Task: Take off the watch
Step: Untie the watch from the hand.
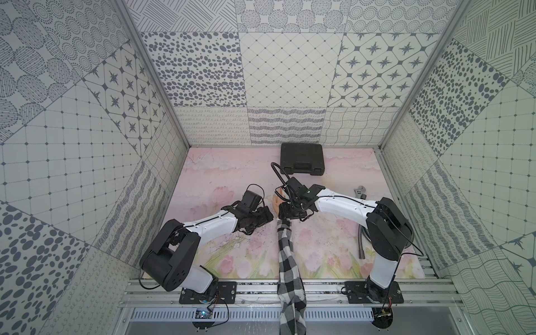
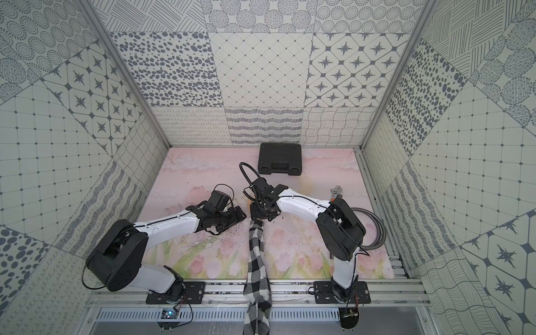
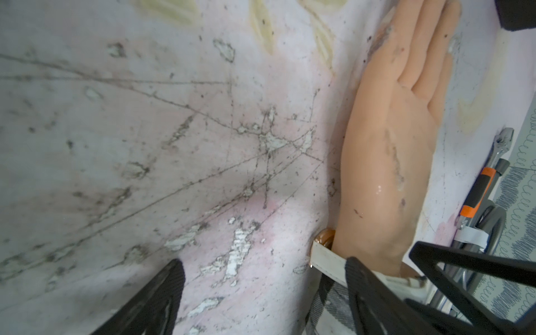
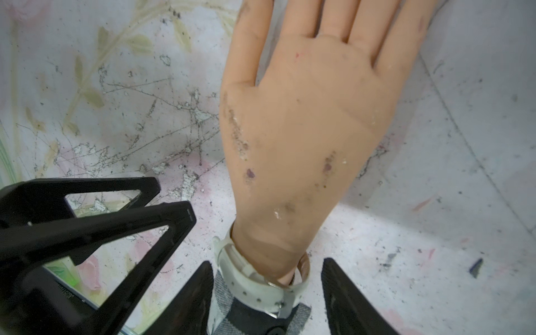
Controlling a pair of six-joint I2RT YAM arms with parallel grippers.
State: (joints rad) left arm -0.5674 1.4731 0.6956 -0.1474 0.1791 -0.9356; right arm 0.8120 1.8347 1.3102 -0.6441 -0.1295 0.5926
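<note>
We are holding our right pincer released, jaws straddling the watch, which is sitting strapped round the wrist of the mannequin hand at mid worktop. Our left pincer is hanging released just left of it.

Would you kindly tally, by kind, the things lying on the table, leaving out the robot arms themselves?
black plastic case: 1
adjustable wrench: 1
mannequin hand: 1
watch: 1
checkered sleeve: 1
flexible metal hose: 1
Total: 6
</note>
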